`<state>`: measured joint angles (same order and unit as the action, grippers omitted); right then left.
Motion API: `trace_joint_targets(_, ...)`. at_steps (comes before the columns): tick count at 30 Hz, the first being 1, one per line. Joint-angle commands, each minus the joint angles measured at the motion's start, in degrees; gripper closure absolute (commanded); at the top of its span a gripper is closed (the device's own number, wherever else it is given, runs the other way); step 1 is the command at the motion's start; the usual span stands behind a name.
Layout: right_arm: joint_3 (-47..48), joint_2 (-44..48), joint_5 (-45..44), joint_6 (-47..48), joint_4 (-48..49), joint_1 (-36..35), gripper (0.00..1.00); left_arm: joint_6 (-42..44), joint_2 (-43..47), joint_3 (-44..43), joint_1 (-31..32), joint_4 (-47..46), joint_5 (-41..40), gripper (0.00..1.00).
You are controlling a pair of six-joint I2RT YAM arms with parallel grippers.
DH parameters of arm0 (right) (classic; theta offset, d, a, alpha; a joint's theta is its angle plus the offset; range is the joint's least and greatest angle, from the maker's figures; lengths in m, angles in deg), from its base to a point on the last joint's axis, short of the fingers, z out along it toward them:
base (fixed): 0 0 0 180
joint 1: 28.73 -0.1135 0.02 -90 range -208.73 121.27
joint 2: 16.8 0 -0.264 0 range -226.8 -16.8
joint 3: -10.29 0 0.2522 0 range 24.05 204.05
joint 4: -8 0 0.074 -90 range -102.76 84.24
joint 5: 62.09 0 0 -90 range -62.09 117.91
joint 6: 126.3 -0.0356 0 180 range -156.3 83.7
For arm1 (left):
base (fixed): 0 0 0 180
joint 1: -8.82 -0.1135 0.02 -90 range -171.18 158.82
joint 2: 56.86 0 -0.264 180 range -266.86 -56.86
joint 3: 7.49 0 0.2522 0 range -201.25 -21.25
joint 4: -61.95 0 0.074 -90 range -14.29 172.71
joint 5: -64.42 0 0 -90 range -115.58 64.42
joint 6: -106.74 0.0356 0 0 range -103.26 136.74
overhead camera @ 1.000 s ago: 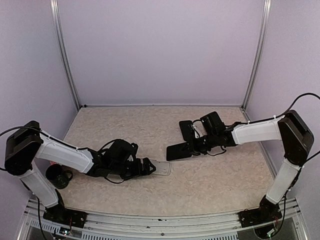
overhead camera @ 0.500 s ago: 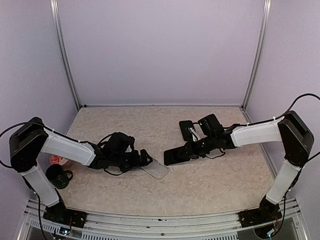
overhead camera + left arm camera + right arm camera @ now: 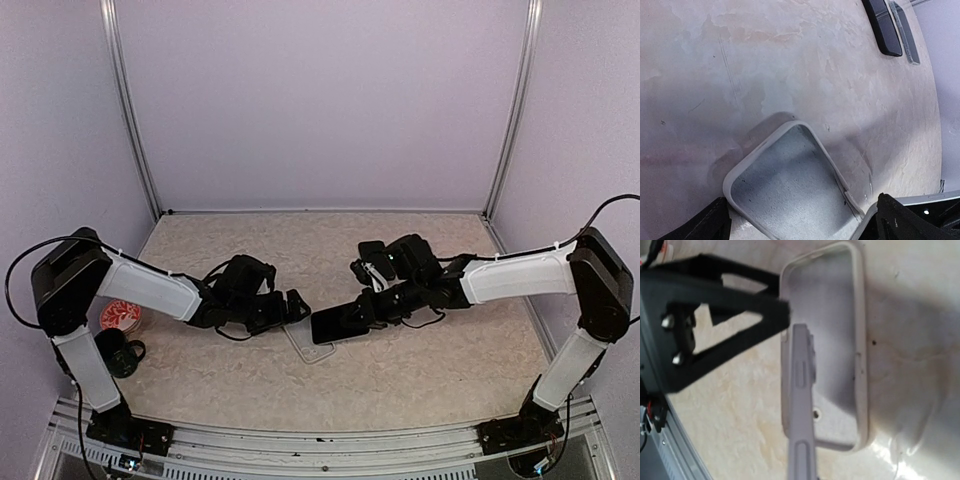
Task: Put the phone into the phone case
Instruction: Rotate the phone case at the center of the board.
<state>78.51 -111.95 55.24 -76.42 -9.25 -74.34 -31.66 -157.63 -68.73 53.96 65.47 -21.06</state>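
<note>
Room: beige mottled stone-look surface, matte, with faint scuffs showing in the left wrist view. A plain pale lilac back wall and matching side walls box it in, with silver aluminium posts at both back corners and a silver metal rail along the near edge. Lighting is soft and even, shadows weak.

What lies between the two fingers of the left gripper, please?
The clear phone case lies there, hollow side up on the table, one end between the open fingers of the left gripper. The left wrist view shows it.
</note>
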Motion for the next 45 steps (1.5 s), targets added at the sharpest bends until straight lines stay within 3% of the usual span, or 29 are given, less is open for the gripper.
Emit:
trace_joint_targets(1, -0.6, 4.0, -2.4, -0.5, 1.6, -0.5, 1.0, 1.5, -2.1, -1.8, -1.0, 0.5, 1.1, 0.01)
trace_joint_targets(11, -0.1, 10.5, -14.3, 1.7, -6.6, 2.3, 1.0, 3.8, -8.3, -10.4, -2.1, 1.7, 6.0, 0.01)
trace_joint_targets(22, -2.4, 14.8, -15.3, 3.4, -10.3, 7.2, 1.0, 5.1, -15.1, -19.8, -0.5, 2.2, 9.3, 0.01)
trace_joint_targets(32, -2.1, 13.8, -14.3, 4.9, -10.3, 7.5, 1.0, 7.1, -2.3, -14.4, 4.7, 15.7, -5.8, 0.01)
trace_joint_targets(45, 1.2, 12.0, -14.9, 7.8, -9.4, 7.6, 1.0, 2.8, 0.3, -6.2, 11.9, 15.3, -6.8, 0.12)
